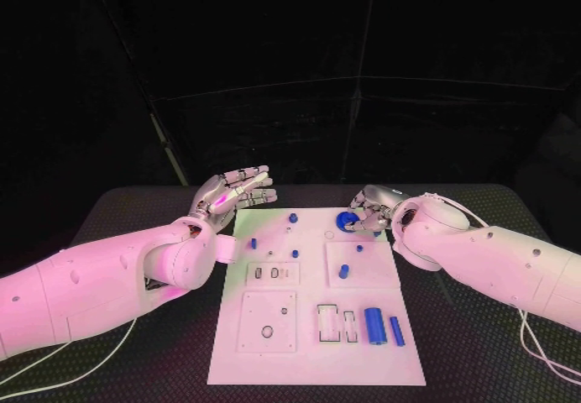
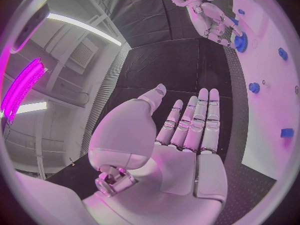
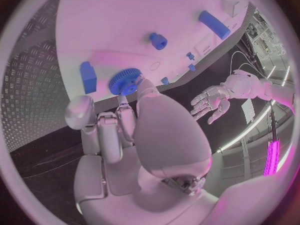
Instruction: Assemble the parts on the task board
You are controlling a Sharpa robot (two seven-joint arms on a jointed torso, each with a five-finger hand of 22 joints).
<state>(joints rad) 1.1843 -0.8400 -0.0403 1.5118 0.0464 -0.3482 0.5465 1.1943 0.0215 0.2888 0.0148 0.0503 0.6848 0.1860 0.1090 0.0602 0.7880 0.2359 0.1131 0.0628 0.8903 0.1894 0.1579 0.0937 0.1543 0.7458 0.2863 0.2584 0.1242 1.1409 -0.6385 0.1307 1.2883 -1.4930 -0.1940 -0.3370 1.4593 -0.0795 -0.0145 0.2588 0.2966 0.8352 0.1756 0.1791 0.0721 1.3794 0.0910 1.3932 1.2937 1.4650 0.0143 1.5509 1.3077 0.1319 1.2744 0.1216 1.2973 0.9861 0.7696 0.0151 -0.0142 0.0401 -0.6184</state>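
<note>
The white task board [image 1: 317, 363] lies in the middle of the table. My right hand [image 1: 373, 208] is at the board's far right corner and pinches a blue gear [image 1: 348, 221] between thumb and fingertips, low over the board; the right wrist view shows the gear [image 3: 124, 81] at my fingertips [image 3: 141, 86], next to a blue block [image 3: 88, 77]. My left hand [image 1: 236, 192] hovers open just past the board's far left corner, fingers stretched out and holding nothing. In the left wrist view the flat left hand [image 2: 187, 135] faces the right hand [image 2: 211, 16] and the gear [image 2: 241, 42].
Small blue pegs [image 1: 293, 217] [image 1: 254, 243] [image 1: 344, 270] stand on the board's far half. A thick blue cylinder [image 1: 374, 326] and a thin blue bar [image 1: 396, 330] lie near the front right, beside rectangular slots. Black table borders the board on all sides.
</note>
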